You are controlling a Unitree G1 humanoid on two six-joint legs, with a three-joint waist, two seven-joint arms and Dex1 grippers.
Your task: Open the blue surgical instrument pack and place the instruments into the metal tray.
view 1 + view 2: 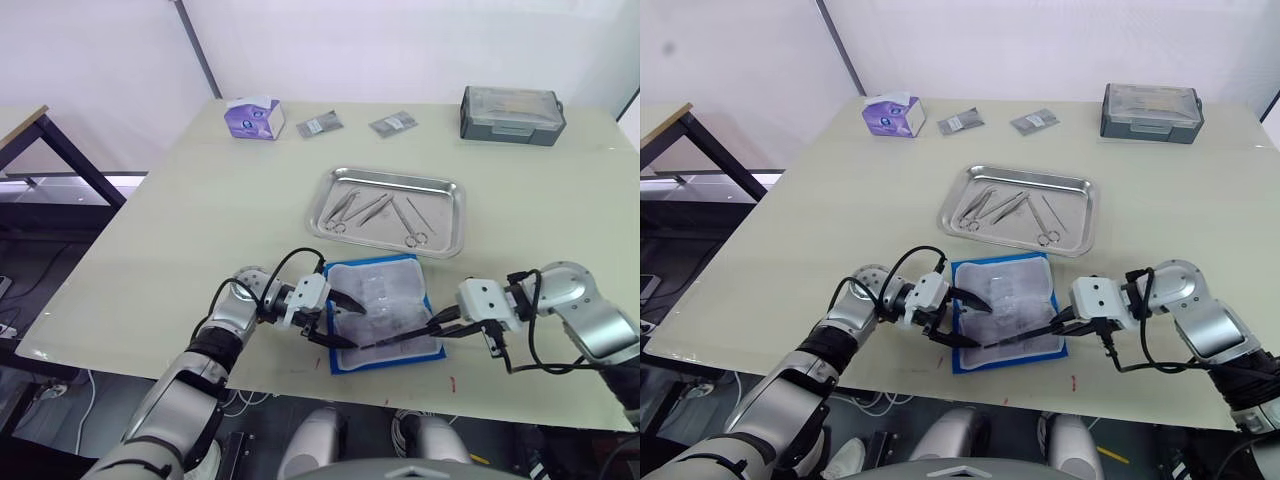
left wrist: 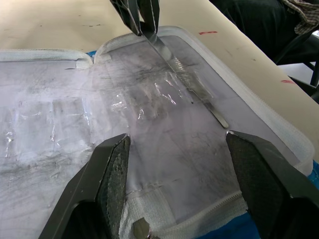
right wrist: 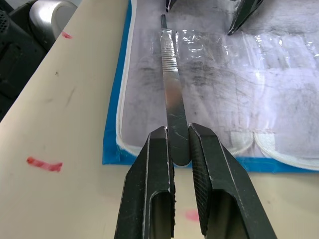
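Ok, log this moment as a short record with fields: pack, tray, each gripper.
pack: open flat at the near table edge, clear lining up
tray: beyond the pack, several instruments inside
right gripper: shut on a flat metal handle lying over the pack
left gripper: open, fingers over the pack's lining

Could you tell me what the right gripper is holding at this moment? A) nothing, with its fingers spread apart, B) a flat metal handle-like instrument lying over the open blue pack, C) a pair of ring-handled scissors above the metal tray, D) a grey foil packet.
B: the right gripper is closed on a slim flat metal instrument that lies along the lining of the open blue surgical instrument pack.
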